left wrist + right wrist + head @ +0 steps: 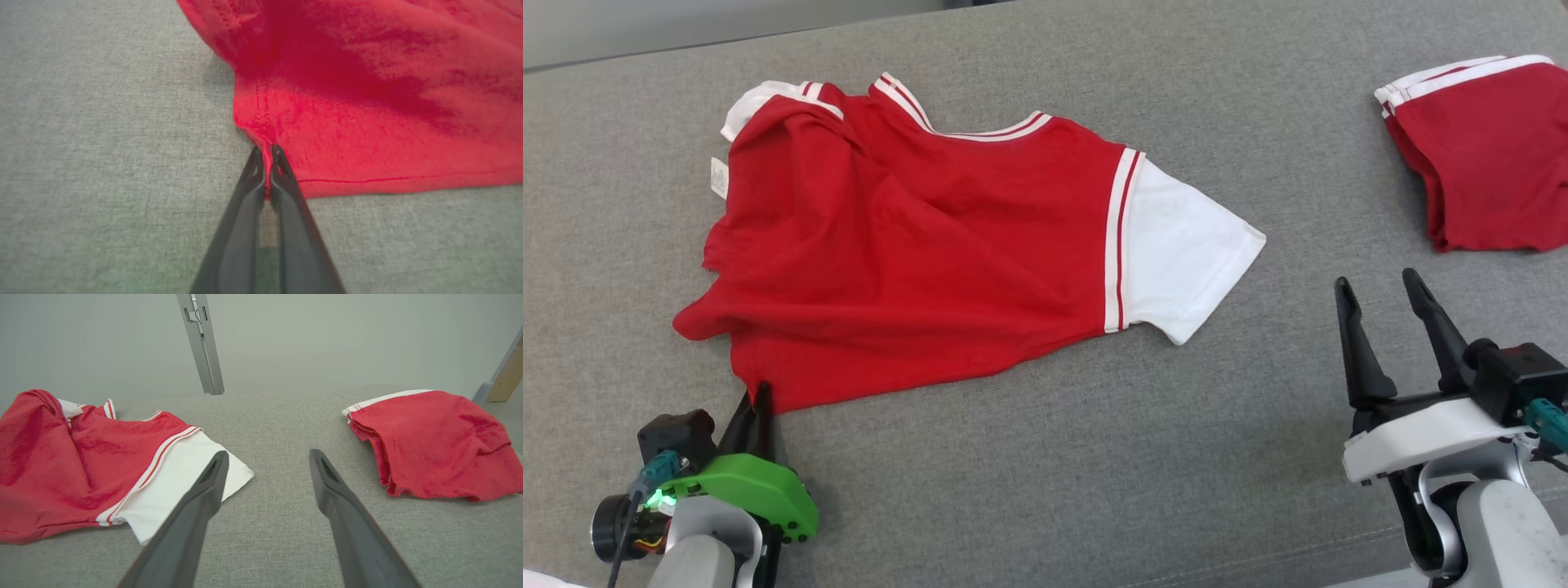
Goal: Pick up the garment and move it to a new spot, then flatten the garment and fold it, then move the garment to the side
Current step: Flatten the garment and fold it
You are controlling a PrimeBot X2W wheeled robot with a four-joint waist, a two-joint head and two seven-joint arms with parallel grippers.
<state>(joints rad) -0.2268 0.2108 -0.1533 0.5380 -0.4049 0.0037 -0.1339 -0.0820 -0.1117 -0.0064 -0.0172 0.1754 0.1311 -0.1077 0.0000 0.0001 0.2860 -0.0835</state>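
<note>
A folded red cloth (1486, 155) lies on the grey cushion (1045, 474), and the wrinkled garment (915, 245) lies well left of it, with its white sleeve pointing toward that cloth. The left gripper (760, 394) is pinched tight on the garment's hem corner, on the side far from the folded cloth. The right gripper (1376, 282) stands wide open and empty near the folded cloth, touching neither.

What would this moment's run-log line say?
stage: grasp | left gripper: shut on red shirt hem corner | right gripper: open, empty | folded red garment: at right
</note>
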